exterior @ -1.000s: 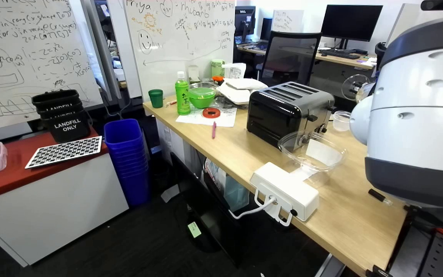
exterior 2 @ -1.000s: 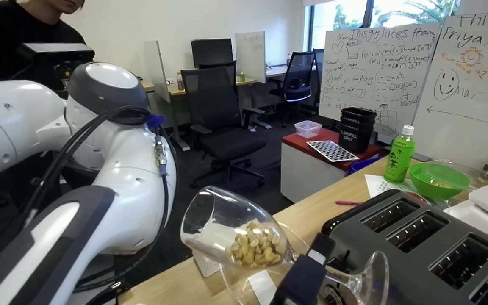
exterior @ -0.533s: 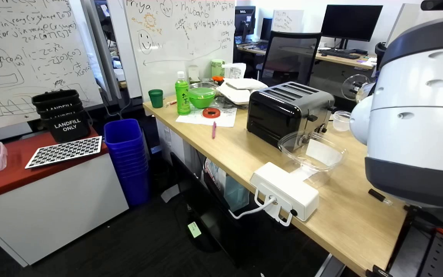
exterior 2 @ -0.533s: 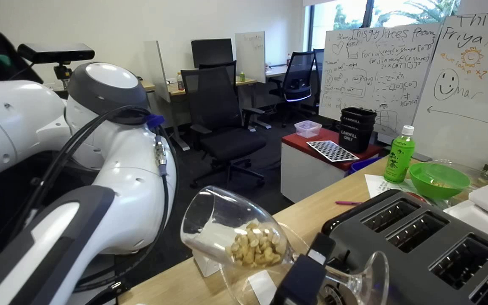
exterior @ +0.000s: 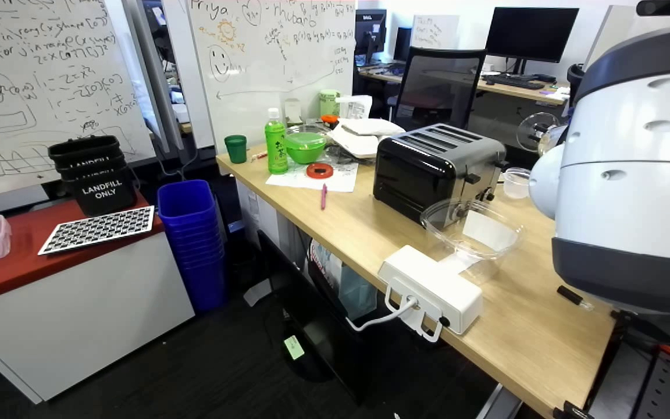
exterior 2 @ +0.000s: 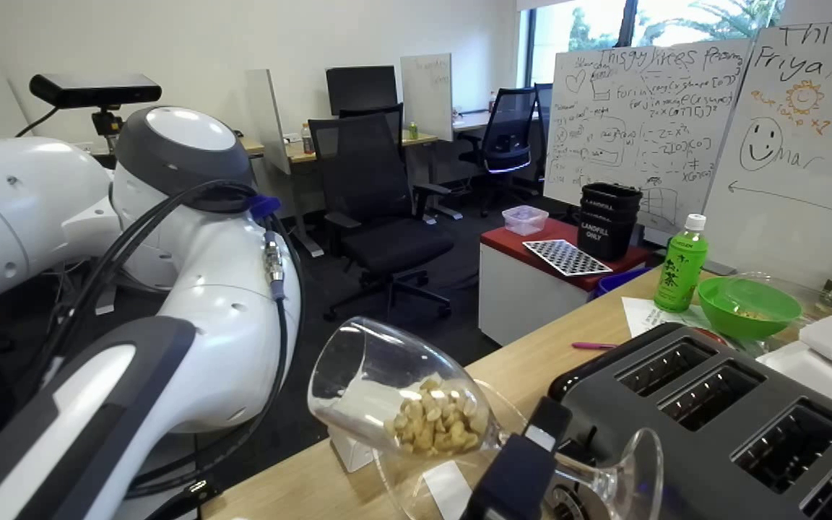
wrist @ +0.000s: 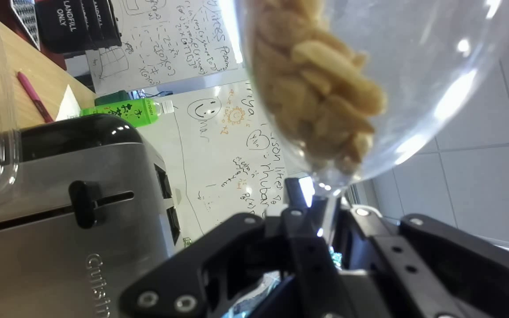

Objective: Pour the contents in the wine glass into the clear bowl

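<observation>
Your claw (wrist: 327,216) is clamped on the stem of the glass (exterior 2: 380,383): the jaws stand nearly together, with only that thin stem between them. You have the glass up off the surface (exterior: 544,326) and tilted; in an exterior view its mouth points up and to the left, while the foot sits lower, to the right. The nuts (exterior 2: 436,422) are heaped in the cup's lower part, toward the stem. Your bowl (exterior: 493,256) stands upright on the surface, lower than the glass and just beside the toaster (exterior: 439,169). White paper (exterior: 489,233) shows through the bowl's clear wall; you cannot tell whether it lies inside or under. Next to the bowl, at the surface's edge, you have the white box (exterior: 434,288). Your arm (exterior: 637,186) partly hides the glass in an exterior view, and also the tub (exterior: 517,184) near the toaster. A marker (exterior: 571,295) lies on the surface. Farther along, you see a pen (exterior: 323,196) lying, then the bottle (exterior: 277,146) standing just beside the green bowl (exterior: 305,150), with the tumbler (exterior: 235,150) by the corner.
</observation>
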Tool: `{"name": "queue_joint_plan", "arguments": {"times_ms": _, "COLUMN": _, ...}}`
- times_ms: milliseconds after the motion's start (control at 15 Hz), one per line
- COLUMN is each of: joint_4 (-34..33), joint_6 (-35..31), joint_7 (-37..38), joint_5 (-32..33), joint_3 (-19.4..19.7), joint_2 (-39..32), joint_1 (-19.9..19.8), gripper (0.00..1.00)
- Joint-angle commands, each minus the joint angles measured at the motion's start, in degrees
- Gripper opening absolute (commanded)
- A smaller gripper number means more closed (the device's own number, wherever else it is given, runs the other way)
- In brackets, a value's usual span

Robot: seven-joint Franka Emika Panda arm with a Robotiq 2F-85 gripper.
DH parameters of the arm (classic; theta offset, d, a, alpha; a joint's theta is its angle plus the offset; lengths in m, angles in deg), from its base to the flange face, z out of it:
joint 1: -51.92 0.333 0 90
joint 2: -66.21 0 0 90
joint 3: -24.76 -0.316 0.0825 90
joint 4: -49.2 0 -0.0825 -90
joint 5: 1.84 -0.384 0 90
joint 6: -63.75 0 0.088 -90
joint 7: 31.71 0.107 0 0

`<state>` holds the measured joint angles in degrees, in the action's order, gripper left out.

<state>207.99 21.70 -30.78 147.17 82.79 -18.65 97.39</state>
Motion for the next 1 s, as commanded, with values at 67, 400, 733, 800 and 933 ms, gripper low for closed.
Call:
{"name": "queue_joint_plan", "arguments": {"times_ms": 67, "joint_4": -0.01, "joint_6": 0.23, "joint_7": -0.06, "joint_5": 0.00, "joint_3": -0.07, "joint_2": 0.05, "joint_1": -0.19, "gripper": 0.04}}
{"name": "queue_joint_plan", "arguments": {"times_ms": 400, "joint_4": 0.52, "joint_6": -11.46, "joint_7": -3.92, "joint_5": 0.01, "joint_3": -0.27, "joint_2": 0.08, "joint_1": 5.09, "gripper": 0.04}}
{"name": "queue_joint_plan", "arguments": {"times_ms": 733, "joint_4": 0.67, "joint_6": -30.42, "joint_7": -6.39, "joint_5": 0.00, "joint_3": 0.33, "joint_2": 0.15, "joint_1": 14.99, "gripper": 0.04}}
{"name": "queue_joint_plan", "arguments": {"times_ms": 800, "joint_4": 0.49, "joint_6": -34.19, "joint_7": -7.15, "joint_5": -0.01, "joint_3": 0.83, "joint_2": 0.16, "joint_1": 16.76, "gripper": 0.04}}
{"name": "queue_joint_plan", "arguments": {"times_ms": 933, "joint_4": 0.20, "joint_6": -41.90, "joint_7": -8.40, "joint_5": -0.05, "joint_3": 2.95, "joint_2": 0.01, "joint_1": 20.10, "gripper": 0.04}}
